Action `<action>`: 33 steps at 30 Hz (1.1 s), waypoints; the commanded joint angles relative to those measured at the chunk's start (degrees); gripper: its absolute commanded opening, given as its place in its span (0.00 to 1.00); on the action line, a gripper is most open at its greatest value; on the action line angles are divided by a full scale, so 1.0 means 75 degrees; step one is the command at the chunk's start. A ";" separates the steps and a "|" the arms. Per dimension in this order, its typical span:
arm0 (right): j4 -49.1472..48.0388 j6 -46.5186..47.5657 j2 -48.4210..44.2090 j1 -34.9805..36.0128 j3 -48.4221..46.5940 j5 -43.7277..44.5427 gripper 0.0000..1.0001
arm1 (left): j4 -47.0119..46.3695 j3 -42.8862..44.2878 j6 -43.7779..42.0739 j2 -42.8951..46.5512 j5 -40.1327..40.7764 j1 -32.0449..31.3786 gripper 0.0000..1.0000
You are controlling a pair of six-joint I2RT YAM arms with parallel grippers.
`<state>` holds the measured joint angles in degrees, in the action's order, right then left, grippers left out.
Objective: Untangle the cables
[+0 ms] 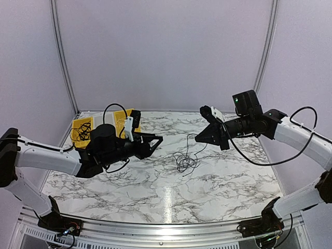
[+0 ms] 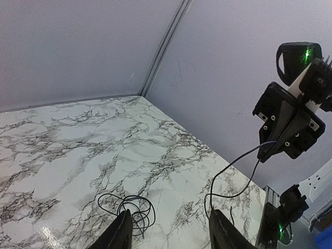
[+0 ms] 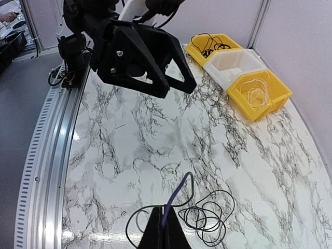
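Note:
A thin black cable lies in a loose coil (image 1: 185, 162) on the marble table (image 1: 129, 181) between the two arms. One strand rises from it to my right gripper (image 1: 199, 139), which is shut on it high above the table. In the right wrist view the closed fingertips (image 3: 167, 224) pinch the strand, with the coil (image 3: 207, 215) just beyond them. My left gripper (image 1: 157, 141) is open and empty, hovering left of the coil. In the left wrist view its fingers (image 2: 120, 233) stand wide apart over the coil (image 2: 129, 205), and the lifted strand (image 2: 233, 161) runs up to the right gripper (image 2: 267, 151).
Three bins stand at the back left corner: a yellow bin (image 3: 212, 44) with black cables, a white bin (image 3: 233, 65), and a yellow bin (image 3: 257, 91) with a white cable. Grey walls enclose the table. A metal rail (image 1: 155, 228) runs along the near edge.

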<state>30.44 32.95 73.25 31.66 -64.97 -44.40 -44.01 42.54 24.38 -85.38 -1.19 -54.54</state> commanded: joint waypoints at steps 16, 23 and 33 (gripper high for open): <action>0.0138 0.0510 0.0589 0.0971 -0.0138 -0.0079 0.00 | 0.2715 0.1909 -0.2676 -0.0416 -0.1725 -0.0309 0.53; 0.0216 0.0528 0.0750 0.1028 -0.0298 -0.0114 0.00 | 0.2942 0.2149 -0.2792 -0.0560 -0.2068 -0.0333 0.46; 0.0310 0.0509 0.0745 0.1043 -0.0392 -0.0176 0.00 | 0.3106 0.2300 -0.2954 -0.0753 -0.2451 -0.0344 0.45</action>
<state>31.70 36.29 78.98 38.79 -64.99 -44.66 -22.06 57.49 3.64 -90.11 -17.56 -56.75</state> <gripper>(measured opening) 0.020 0.447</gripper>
